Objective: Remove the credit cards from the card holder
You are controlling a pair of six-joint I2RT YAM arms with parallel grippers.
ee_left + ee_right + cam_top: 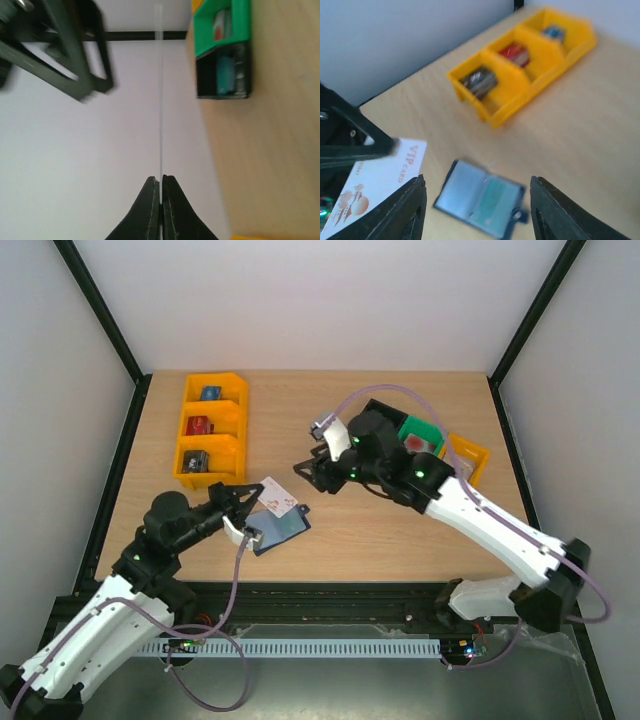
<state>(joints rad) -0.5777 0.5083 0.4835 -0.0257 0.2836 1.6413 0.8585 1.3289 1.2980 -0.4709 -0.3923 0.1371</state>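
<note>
The card holder (279,529) lies open on the table, dark navy with a pale blue-grey panel and a teal card in the other panel; it also shows in the right wrist view (481,198). My left gripper (250,504) is shut on a white credit card (276,494) with orange "VIP CARD" print and holds it high above the holder's far-left side. In the left wrist view the card (160,100) shows edge-on between my shut left gripper (160,181). My right gripper (311,474) is open and empty, above and to the right of the holder. In the right wrist view the right gripper (477,180) frames the holder, with the white card (382,182) at left.
A yellow three-compartment bin (212,430) with small items stands at the back left, also in the right wrist view (520,70). Green (420,434), black (380,412) and orange (472,458) bins stand at the back right behind the right arm.
</note>
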